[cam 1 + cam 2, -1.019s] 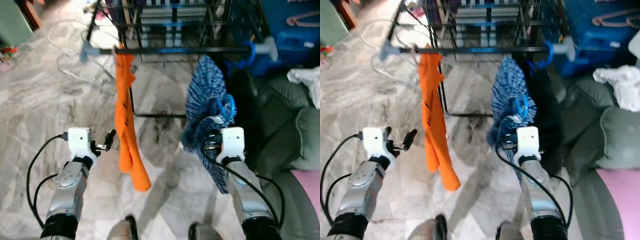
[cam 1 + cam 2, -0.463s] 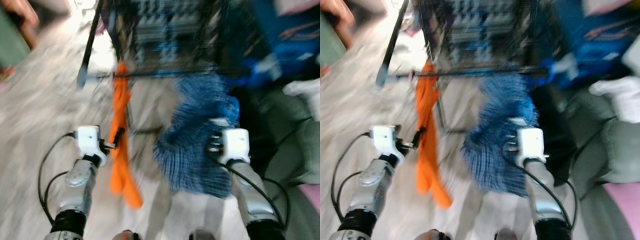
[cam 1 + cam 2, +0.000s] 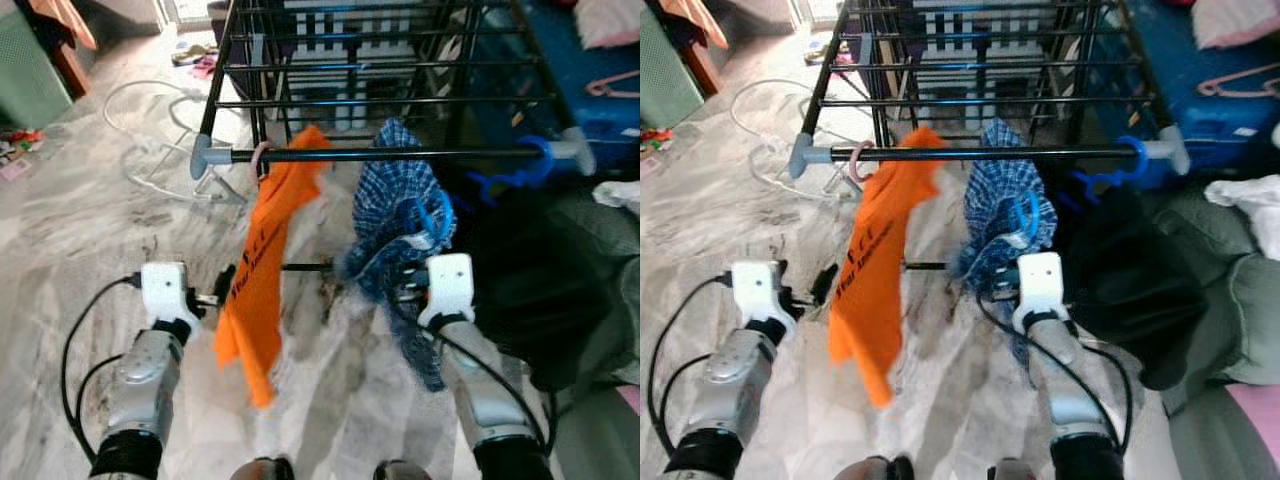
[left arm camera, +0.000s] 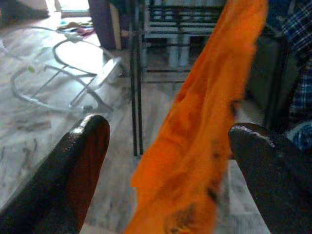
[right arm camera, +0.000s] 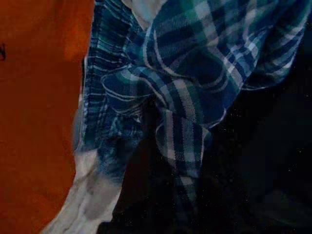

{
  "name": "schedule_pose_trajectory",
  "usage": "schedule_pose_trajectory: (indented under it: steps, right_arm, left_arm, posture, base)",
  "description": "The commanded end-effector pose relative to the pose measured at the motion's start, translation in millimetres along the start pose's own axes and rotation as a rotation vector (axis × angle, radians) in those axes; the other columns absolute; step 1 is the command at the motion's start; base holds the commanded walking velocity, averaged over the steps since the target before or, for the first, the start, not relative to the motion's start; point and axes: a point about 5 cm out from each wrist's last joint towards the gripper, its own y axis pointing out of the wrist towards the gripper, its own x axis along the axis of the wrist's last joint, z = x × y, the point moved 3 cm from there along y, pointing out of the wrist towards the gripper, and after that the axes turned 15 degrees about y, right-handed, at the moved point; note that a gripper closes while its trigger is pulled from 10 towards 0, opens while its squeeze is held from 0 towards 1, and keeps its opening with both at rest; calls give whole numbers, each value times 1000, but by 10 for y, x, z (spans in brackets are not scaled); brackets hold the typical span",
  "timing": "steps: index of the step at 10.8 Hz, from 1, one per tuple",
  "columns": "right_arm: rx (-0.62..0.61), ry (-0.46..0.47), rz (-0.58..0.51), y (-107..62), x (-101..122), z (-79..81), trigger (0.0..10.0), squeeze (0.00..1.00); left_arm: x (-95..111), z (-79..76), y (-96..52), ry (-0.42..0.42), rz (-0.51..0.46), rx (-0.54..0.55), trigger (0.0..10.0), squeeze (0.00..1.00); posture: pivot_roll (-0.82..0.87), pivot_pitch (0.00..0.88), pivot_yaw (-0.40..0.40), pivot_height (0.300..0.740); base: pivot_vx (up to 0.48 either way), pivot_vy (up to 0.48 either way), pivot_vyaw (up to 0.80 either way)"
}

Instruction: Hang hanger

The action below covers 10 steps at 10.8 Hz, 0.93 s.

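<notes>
A black drying rack (image 3: 380, 95) is standing on the marble floor (image 3: 90, 230), its front rail (image 3: 1040, 153) running across the head views. An orange garment (image 3: 262, 275) is hanging from the rail on a pale pink hook (image 3: 858, 160) and swinging at a tilt. Just beside it a blue plaid garment (image 3: 1002, 215) is draped below the rail, with a blue hanger (image 3: 432, 222) showing at its lower part, right above the right wrist. A second blue hanger hook (image 3: 1127, 160) is sitting on the rail near its right end, above a dark garment (image 3: 1135, 275).

The right gripper (image 3: 405, 285) is sitting under the plaid cloth, touching it; its fingers are buried in fabric, so whether it is clamped on the hanger cannot be told. The right wrist view is giving only plaid folds (image 5: 195, 78) close up, with orange cloth beside them.

The left gripper (image 4: 165, 161) is hanging released, its fingers (image 4: 80, 161) spread wide, with the orange cloth passing between them in the wrist view. That view is also showing white tubing (image 4: 73, 73) lying on the floor beyond.
</notes>
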Motion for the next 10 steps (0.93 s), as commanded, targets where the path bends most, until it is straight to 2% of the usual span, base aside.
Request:
schedule_pose_trajectory:
  steps: [1, 3, 4, 7, 10]
  right_arm:
    - [23, 15, -47, 51, 184, 50, 10000, 0]
    - [49, 32, -71, 255, 462, 61, 10000, 0]
    - [66, 77, -61, 383, 580, 72, 10000, 0]
    - [135, 55, 6, 628, 713, 238, 10000, 0]
    - [173, 94, 80, 805, 761, 432, 10000, 0]
  left_arm:
    - [5, 4, -9, 18, 2, -6, 10000, 0]
    - [-4, -11, -32, 22, 4, -13, 10000, 0]
    - [-11, -5, -44, 25, 8, -14, 10000, 0]
    - [-41, -4, -80, 34, 22, -21, 10000, 0]
    - [-60, 6, -134, 43, 33, -18, 10000, 0]
  posture:
    - [-225, 158, 61, 740]
    - [-218, 174, 66, 740]
    - [-209, 179, 67, 740]
    - [-195, 195, 69, 740]
    - [-163, 207, 57, 740]
  base:
    - [0, 0, 0]
    - [0, 0, 0]
    - [0, 0, 0]
    - [0, 0, 0]
    - [0, 0, 0]
